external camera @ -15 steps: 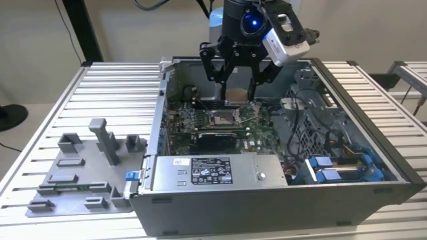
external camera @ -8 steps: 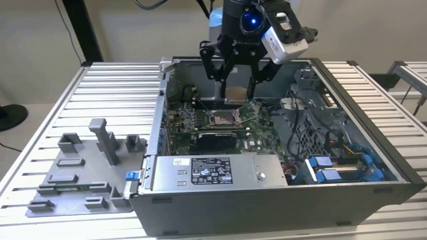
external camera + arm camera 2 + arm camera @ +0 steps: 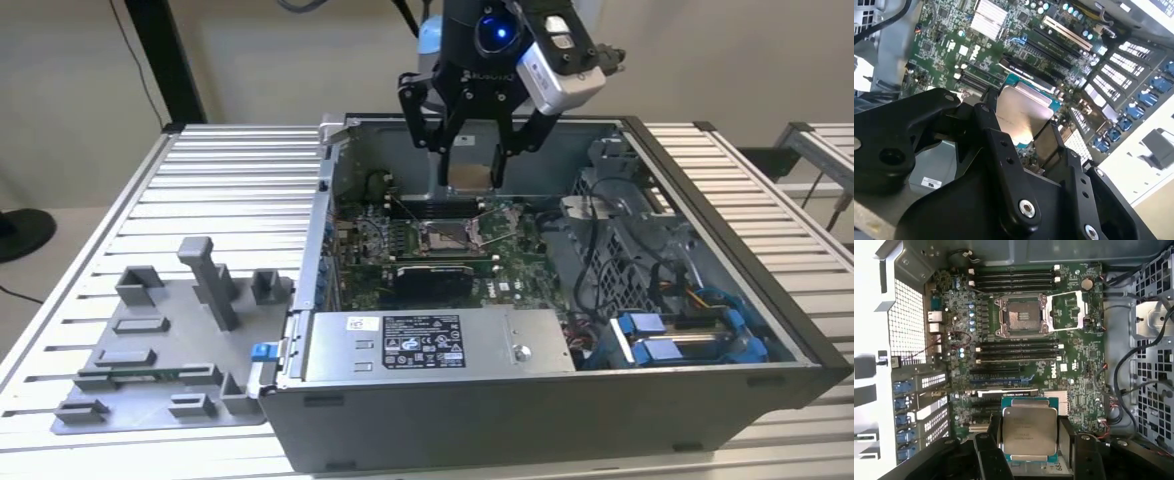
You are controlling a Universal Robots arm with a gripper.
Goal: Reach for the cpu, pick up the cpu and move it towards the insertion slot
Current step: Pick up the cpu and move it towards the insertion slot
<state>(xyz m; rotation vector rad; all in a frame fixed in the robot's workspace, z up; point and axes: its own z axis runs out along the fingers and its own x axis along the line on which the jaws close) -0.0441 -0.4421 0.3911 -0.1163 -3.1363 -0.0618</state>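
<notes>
cpu (image 3: pixel 1029 432) clamped between gripper (image 3: pixel 470 170) fingers (image 3: pixel 1004 165), held in air over open computer case (image 3: pixel 694 330). insertion slot (image 3: pixel 1021 316) seen on motherboard (image 3: pixel 1079 370) below, well apart from cpu, uncovered.

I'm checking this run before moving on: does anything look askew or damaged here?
Nothing stands out. The cpu sits squarely in the tool above the motherboard, and the insertion slot lies open and unobstructed.
</notes>
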